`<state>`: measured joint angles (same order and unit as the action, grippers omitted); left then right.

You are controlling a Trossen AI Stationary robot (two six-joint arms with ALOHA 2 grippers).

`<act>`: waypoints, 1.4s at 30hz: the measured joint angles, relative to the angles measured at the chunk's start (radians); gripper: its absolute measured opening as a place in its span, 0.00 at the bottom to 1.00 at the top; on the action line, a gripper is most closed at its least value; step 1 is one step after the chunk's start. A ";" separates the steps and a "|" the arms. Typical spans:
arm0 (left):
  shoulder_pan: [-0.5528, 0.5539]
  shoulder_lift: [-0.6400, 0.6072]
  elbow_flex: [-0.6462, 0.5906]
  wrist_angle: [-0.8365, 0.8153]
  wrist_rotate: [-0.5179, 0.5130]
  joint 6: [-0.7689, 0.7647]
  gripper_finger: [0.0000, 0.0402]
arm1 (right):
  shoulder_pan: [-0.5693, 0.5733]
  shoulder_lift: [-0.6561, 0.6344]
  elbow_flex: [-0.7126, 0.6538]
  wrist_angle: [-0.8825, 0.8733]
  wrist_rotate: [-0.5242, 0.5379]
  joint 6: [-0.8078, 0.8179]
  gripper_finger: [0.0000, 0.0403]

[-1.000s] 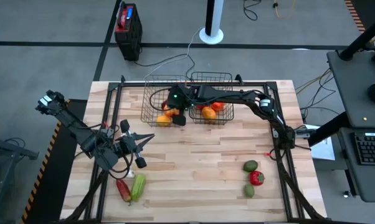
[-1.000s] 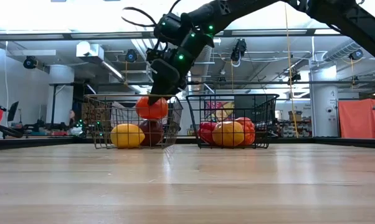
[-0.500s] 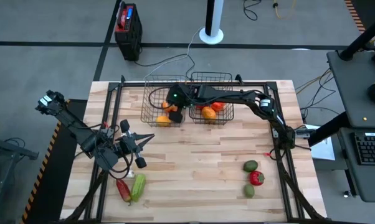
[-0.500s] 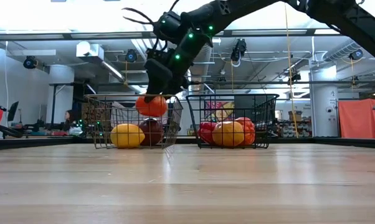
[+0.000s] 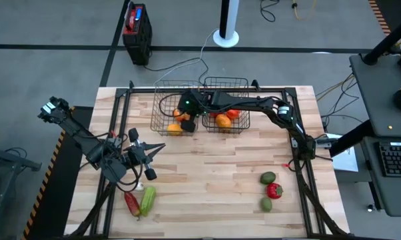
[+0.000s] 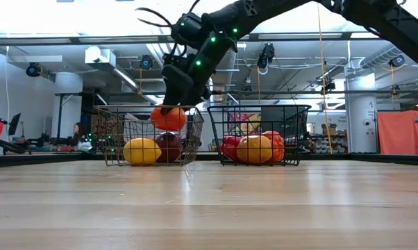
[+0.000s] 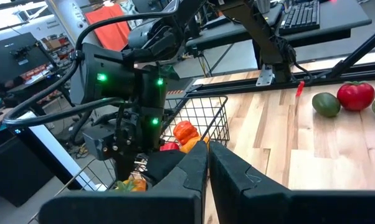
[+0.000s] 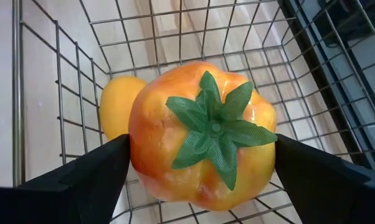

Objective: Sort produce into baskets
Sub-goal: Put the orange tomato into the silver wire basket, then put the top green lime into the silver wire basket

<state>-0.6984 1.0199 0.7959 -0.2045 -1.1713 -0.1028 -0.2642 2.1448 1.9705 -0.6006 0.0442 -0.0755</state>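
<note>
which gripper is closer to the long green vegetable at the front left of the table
Left. The left gripper hovers just behind the long green vegetable, fingers together. The right gripper is far back over the left basket, shut on an orange pepper.

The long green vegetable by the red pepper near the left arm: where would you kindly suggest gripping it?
Grip the long green vegetable across its narrow middle, coming straight down from above. It lies flat, its length running toward the table's front edge, with the red pepper tight on one flank, so one finger needs that thin gap.
</note>
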 joint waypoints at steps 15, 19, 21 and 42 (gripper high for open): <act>0.000 0.000 -0.001 -0.006 0.000 0.000 0.00 | 0.002 0.000 0.000 0.007 -0.051 0.073 0.93; 0.000 0.000 -0.002 -0.007 0.004 0.000 0.00 | 0.004 0.000 0.000 0.008 -0.044 0.064 0.97; 0.000 0.003 -0.006 -0.007 0.005 0.000 0.00 | 0.005 0.000 0.000 0.009 -0.044 0.057 0.99; -0.001 0.021 -0.006 -0.009 0.011 -0.013 0.00 | 0.035 -0.198 0.018 -0.090 -0.044 0.010 0.99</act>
<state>-0.6991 1.0409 0.7898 -0.2131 -1.1606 -0.1162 -0.2296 1.9471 1.9883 -0.6904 0.0006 -0.0657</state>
